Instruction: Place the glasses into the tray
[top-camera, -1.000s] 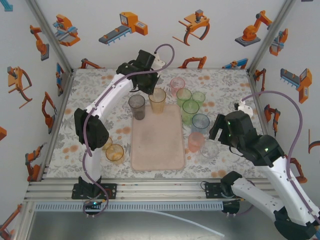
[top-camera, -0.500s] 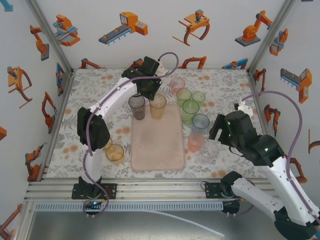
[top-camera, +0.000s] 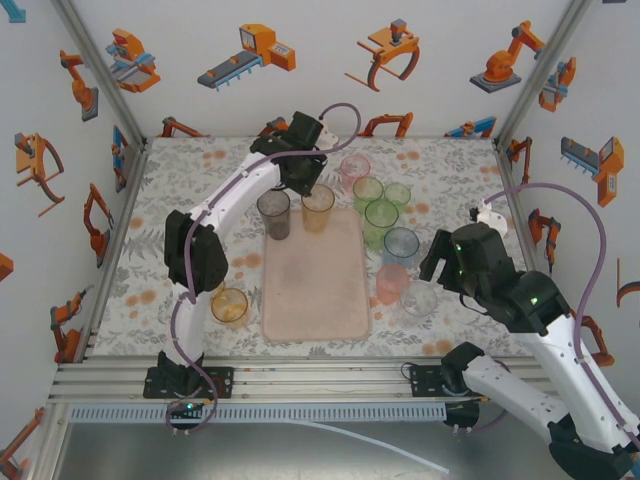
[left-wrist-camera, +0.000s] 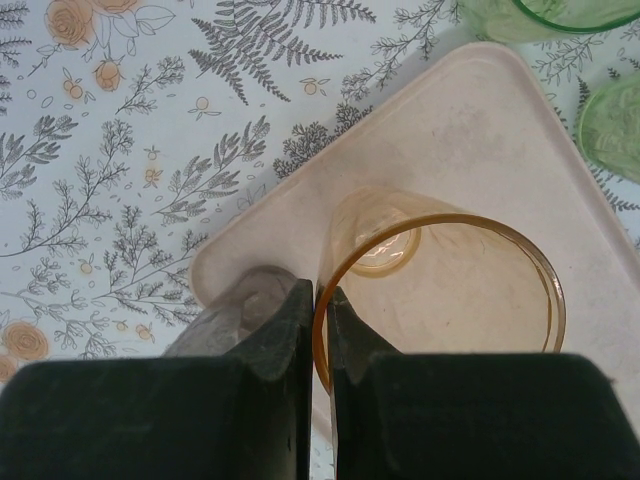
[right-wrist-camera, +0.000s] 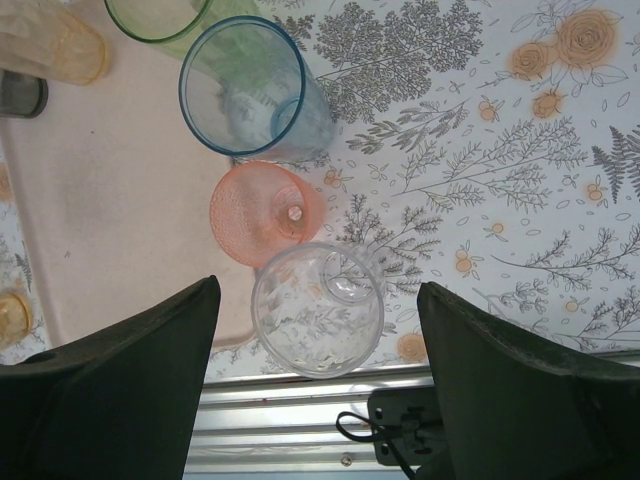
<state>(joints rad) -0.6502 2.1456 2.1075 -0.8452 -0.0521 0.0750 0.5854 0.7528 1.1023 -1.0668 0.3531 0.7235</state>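
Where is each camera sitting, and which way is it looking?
Top camera: high up behind the robot, looking down at the table; the left arm and right arm show.
Left wrist camera: on the left arm, looking down past the left claw, shut on the amber glass at the tray corner.
Right wrist camera: on the right arm, looking down through the open right claw at the clear glass, pink glass and blue glass.
Shared: all three see the tray.
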